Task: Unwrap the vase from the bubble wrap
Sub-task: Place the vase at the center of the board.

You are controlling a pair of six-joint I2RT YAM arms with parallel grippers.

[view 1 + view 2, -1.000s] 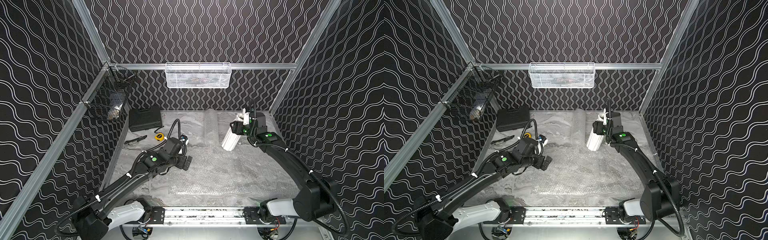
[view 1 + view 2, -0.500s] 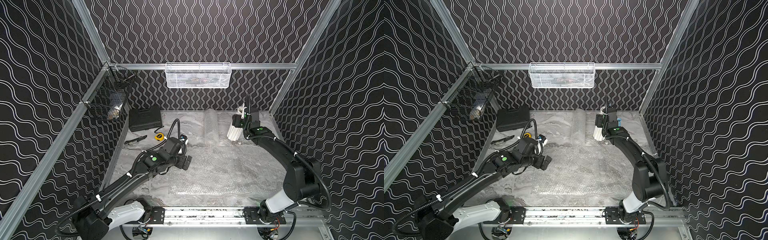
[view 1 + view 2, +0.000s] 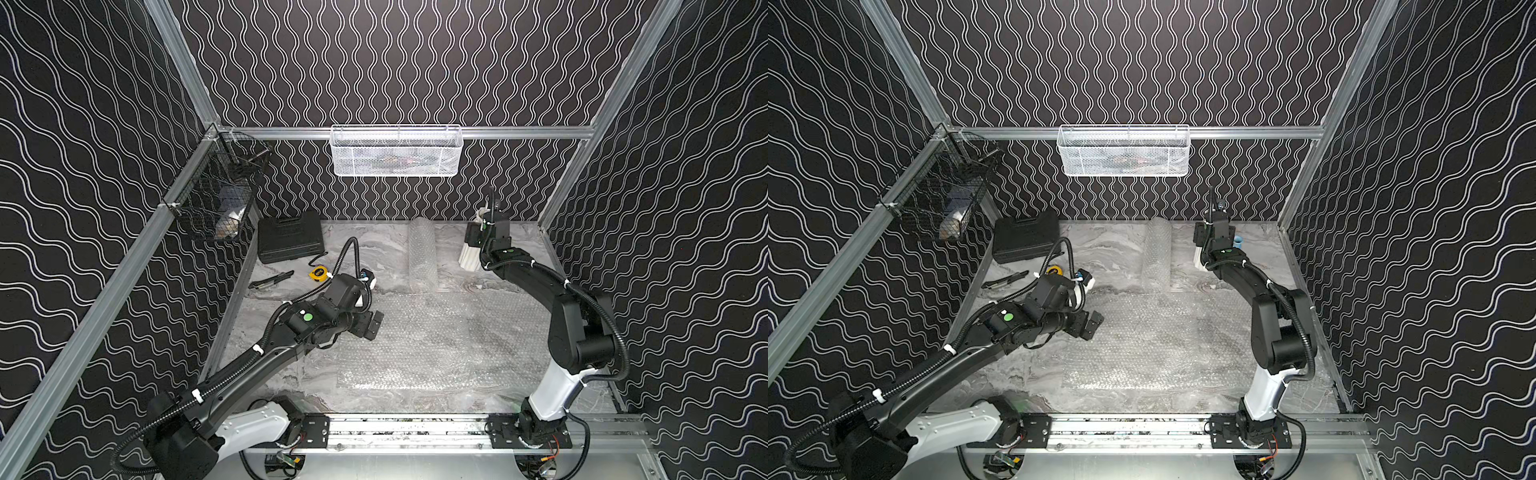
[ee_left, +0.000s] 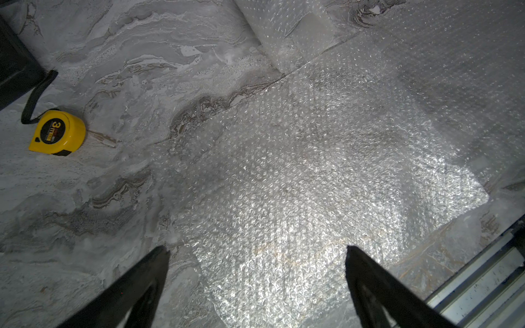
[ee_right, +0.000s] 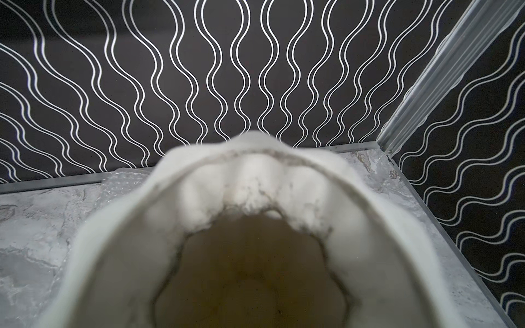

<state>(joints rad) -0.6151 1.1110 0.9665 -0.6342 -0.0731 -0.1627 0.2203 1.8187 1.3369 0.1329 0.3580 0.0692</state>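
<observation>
Two arms are seen over a grey marbled table (image 3: 365, 245). At the far left a black wire basket (image 3: 212, 199) is hung on the side rail. Below it a black case (image 3: 289, 241) is laid against the back wall, with a dark hand tool (image 3: 270, 280) and a yellow tape measure (image 4: 56, 133) set just in front of it.

The left gripper (image 4: 257, 249) is held above the table with its jaws spread wide and nothing between them. Under it the left part of the bubble wrap (image 4: 312, 170) is seen. That sheet is spread flat across the middle of the table (it is clear, so the marble pattern shows through). Behind it a narrower roll of bubble wrap (image 3: 422, 253) is laid running toward the back wall, its near end meeting the flat sheet. Higher up, a white mesh basket (image 3: 395, 153) is hung on the back rail.

At the rear right the vase (image 3: 467, 259), white and ribbed, is held upright and unwrapped, near the roll but apart from it. In both top views the right gripper (image 3: 476, 243) is closed on its upper part. In the right wrist view the fingers are hidden and the frame is filled by the vase's open mouth. Whether its base touches the table cannot be told. A small blue object (image 3: 1237, 240) is glimpsed just beside that gripper in a top view.
</observation>
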